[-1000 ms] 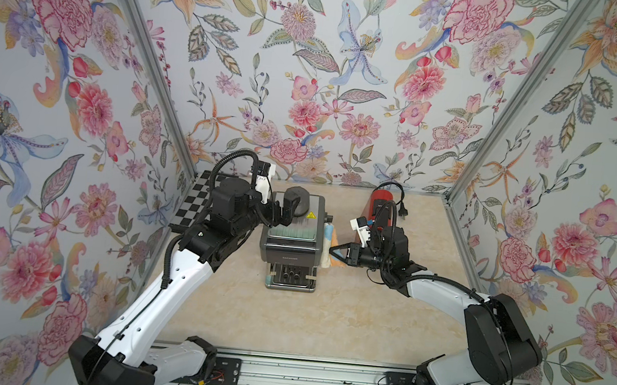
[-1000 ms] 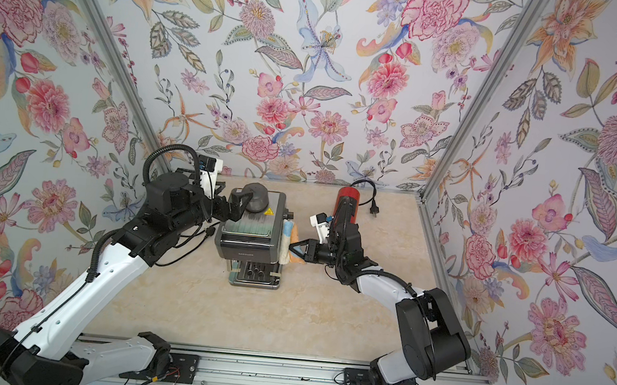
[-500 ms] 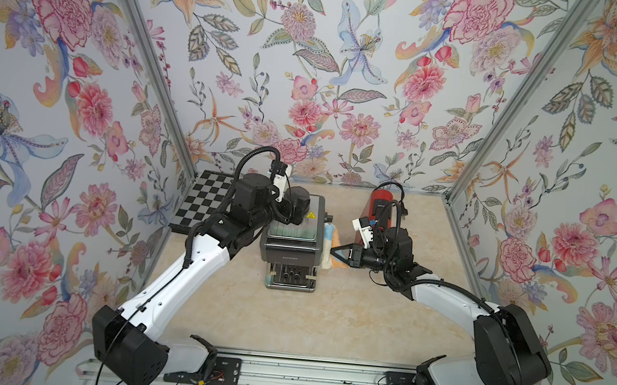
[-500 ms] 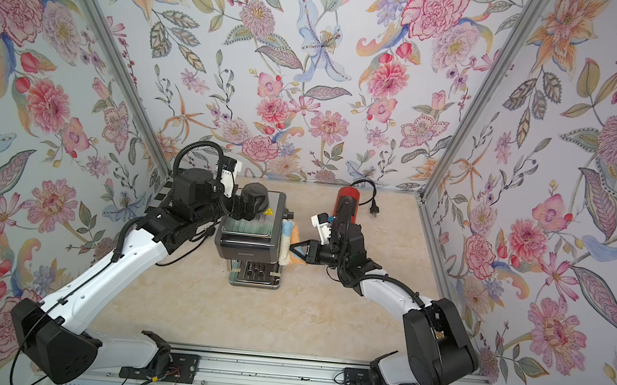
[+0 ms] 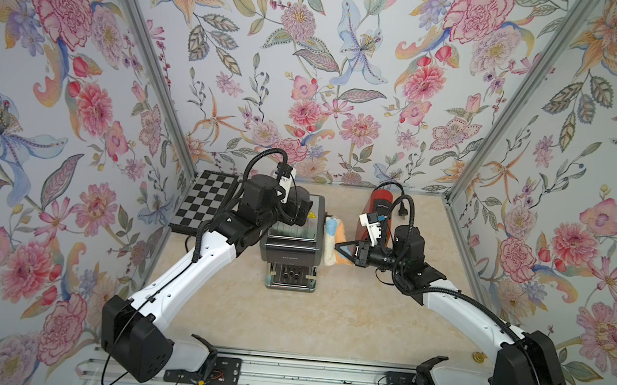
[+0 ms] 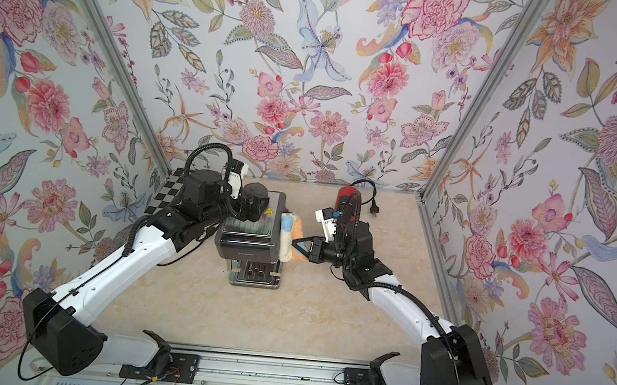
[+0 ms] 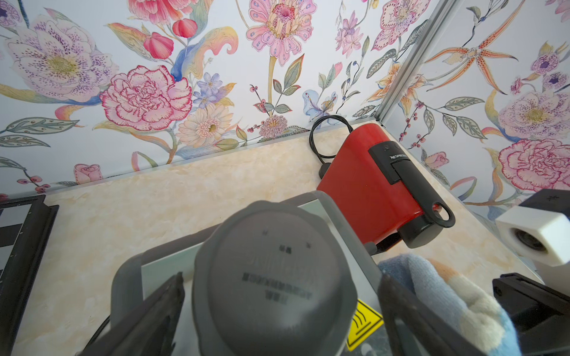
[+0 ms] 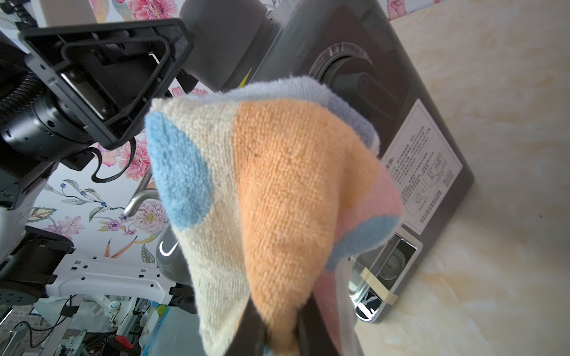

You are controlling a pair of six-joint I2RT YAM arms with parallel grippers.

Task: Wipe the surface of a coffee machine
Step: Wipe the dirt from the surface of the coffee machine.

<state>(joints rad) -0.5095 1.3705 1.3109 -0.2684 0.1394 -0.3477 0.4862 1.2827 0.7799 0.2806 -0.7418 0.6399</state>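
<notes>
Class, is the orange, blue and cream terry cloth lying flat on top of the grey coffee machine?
No, the right gripper holds the terry cloth against the side of the grey coffee machine.

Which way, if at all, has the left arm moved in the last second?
Yes: the left arm swung off the checkerboard toward the machine, uncovering the board.

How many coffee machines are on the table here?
2. A grey coffee machine stands at the middle of the table; a red coffee machine sits further back, near the right back corner. No third seems hidden.
</notes>
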